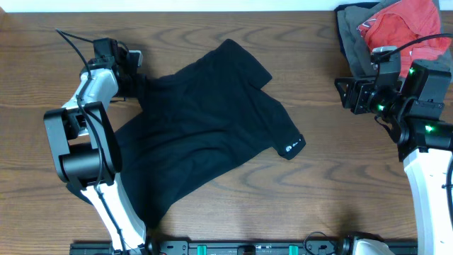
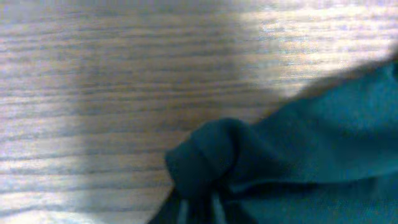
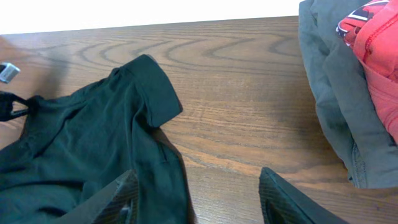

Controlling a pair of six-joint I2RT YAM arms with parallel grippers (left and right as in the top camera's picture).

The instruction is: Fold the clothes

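Observation:
The black T-shirt point(image 1: 205, 134) lies spread and rumpled across the middle of the wooden table, with its small white logo patch point(image 1: 291, 148) near the right edge. My left gripper point(image 1: 134, 81) is at the shirt's upper left corner, shut on a bunched fold of the black fabric point(image 2: 205, 162). My right gripper point(image 1: 347, 95) is open and empty, hovering right of the shirt. In the right wrist view its fingers point(image 3: 199, 199) frame bare wood, with a sleeve point(image 3: 149, 93) ahead to the left.
A grey garment point(image 1: 354, 35) with a red garment point(image 1: 403, 28) on top lies piled at the back right corner, also seen in the right wrist view point(image 3: 336, 93). The table's far edge runs along the top.

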